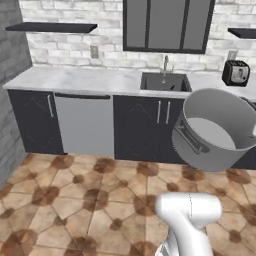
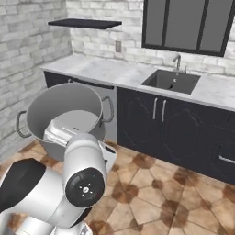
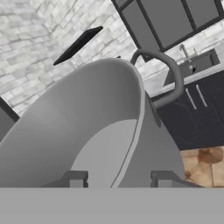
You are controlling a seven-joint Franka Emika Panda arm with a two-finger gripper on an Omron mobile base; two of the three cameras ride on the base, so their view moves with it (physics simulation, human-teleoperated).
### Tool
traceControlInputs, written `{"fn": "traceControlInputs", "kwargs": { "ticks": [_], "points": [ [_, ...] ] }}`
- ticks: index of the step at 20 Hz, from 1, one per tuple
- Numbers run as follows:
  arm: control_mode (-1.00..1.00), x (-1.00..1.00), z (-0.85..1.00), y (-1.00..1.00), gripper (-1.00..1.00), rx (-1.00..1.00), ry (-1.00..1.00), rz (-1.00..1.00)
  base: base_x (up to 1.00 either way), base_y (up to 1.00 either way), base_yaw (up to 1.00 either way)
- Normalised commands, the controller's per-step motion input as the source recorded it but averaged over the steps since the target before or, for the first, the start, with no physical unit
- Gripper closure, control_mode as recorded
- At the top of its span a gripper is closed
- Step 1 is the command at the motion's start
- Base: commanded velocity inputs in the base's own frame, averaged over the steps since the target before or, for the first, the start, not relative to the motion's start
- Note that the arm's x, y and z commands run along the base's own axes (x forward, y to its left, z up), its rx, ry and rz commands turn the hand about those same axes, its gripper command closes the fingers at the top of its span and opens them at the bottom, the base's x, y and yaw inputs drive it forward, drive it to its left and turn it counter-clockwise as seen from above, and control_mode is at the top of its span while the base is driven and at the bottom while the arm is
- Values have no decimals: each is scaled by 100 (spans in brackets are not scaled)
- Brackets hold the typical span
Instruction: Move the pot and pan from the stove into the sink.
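Note:
The silver pot (image 1: 217, 130) hangs tilted in the air in front of the dark cabinets, its open mouth turned toward the cameras. My gripper (image 3: 118, 180) is shut on its rim, one fingertip (image 3: 76, 179) inside the wall and the other outside. In the right base view the pot (image 2: 64, 112) sits low on the left with my hand in its mouth. The dark sink (image 1: 165, 81) (image 2: 170, 81) lies in the white marble counter beyond, under a silver faucet (image 1: 165, 64). One side handle (image 3: 168, 78) of the pot arches toward the sink (image 3: 192, 68). The pan and the stove are out of view.
A toaster (image 1: 236, 73) stands on the counter right of the sink. A steel dishwasher front (image 1: 82, 125) sits left of the sink cabinets. Dark shelves (image 1: 52, 27) (image 2: 85, 23) hang on the brick wall. Brown tiled floor (image 1: 75, 200) spreads between me and the cabinets.

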Motion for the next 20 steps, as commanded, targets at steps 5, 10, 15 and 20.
{"fn": "traceControlInputs", "kwargs": {
  "ticks": [5, 10, 15, 20],
  "points": [
    [100, 0, 0, 0, 100, 0, 0, 0, 89, 13, -9],
    [100, 0, 0, 0, 100, 0, 0, 0, 90, 8, -10],
    [100, 0, 0, 0, 100, 0, 0, 0, 89, 1, -9],
    [100, 0, 0, 0, 100, 0, 0, 0, 94, 0, -11]
  ]
}}
